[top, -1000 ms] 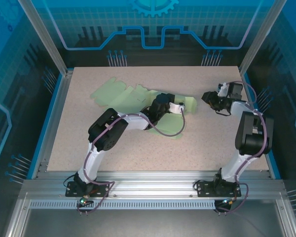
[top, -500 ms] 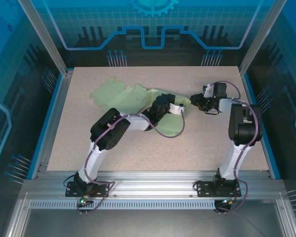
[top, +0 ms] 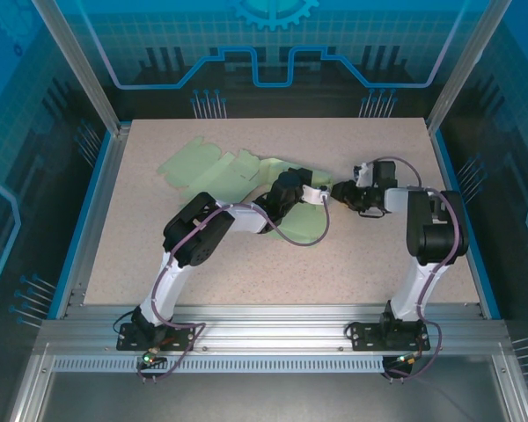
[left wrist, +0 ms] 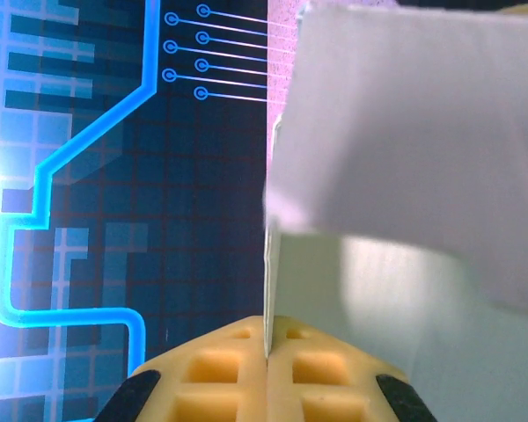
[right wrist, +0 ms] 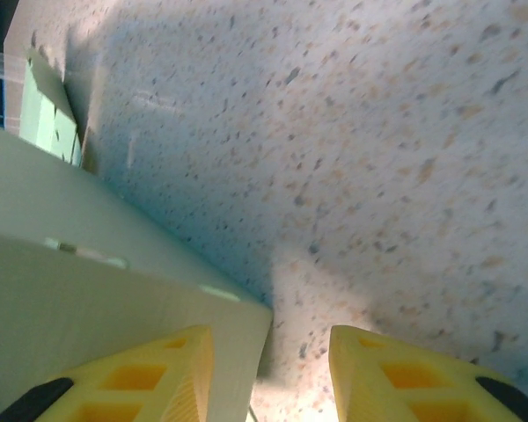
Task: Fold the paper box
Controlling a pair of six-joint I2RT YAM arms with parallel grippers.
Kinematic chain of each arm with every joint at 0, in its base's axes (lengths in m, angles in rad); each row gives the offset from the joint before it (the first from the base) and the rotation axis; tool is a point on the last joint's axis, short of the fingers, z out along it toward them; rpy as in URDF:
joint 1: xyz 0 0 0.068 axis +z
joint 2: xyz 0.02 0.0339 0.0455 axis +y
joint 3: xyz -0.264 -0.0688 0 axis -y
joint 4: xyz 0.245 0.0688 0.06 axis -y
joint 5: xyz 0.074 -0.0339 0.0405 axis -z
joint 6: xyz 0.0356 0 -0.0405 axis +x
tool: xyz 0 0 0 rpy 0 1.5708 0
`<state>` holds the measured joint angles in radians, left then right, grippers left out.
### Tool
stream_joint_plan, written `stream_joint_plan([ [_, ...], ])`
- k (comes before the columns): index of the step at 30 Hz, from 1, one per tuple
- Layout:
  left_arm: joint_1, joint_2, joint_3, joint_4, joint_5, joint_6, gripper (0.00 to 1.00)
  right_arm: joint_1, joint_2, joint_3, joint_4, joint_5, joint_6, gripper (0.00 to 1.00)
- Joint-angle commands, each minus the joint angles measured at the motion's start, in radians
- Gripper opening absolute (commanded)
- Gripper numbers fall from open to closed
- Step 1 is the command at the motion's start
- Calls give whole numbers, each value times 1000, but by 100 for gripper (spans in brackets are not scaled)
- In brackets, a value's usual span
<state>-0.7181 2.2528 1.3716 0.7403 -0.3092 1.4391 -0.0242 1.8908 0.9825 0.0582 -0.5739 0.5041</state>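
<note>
Overhead finding: the paper box (top: pixel 202 165) lies mostly flat on the worktop (top: pixel 370 264), left of centre toward the far edge. Its right-hand end is raised where my two arms meet, but jaw detail cannot be read from there.

The wrist views settle it. My left tool (left wrist: pixel 267 356) has its yellow pads (left wrist: pixel 220 374) pressed together on the thin edge of an upright panel of the box. My right tool (right wrist: pixel 268 374) stands with its jaws apart. A panel corner reaches into the gap beside one pad, unclamped, with speckled worktop beyond.
</note>
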Motion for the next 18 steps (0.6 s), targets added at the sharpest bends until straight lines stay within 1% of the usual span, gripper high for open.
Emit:
stream_joint_plan([
  [1,10,15,6,-11,25,-48,0,18,-53,-38,48,24,2,41],
  [12,14,9,29,-72,35,-106,0,66,-95,-83,91,43,3,41],
  [18,18,5,30,-96,40,-118,0,91,-106,-92,111,48,4,44],
])
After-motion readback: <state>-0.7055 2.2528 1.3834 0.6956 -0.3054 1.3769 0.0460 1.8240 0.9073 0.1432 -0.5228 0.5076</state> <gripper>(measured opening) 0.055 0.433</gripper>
